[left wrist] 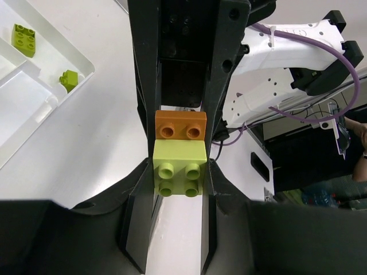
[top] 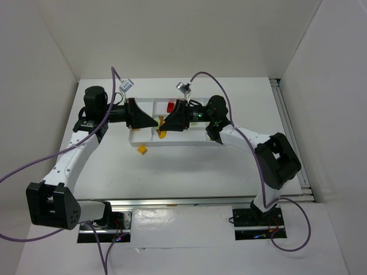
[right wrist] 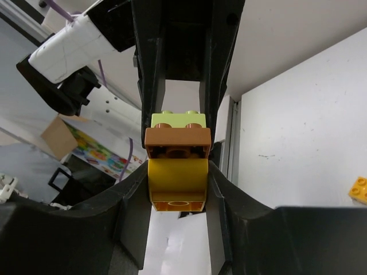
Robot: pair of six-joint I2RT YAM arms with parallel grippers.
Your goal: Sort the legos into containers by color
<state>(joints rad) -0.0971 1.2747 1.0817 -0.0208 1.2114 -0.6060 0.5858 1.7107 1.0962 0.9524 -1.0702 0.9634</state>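
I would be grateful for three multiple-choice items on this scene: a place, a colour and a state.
1. The loose yellow brick lies: A in the tray; B in a gripper; C on the table.
2. The brick between the left gripper's fingers is: A red; B light green; C blue.
3. The left gripper is: A shut on a brick; B wide open; C out of view.
Answers: C, it sits on the table outside the tray; B, the left wrist view shows it light green; A, both fingers press it.
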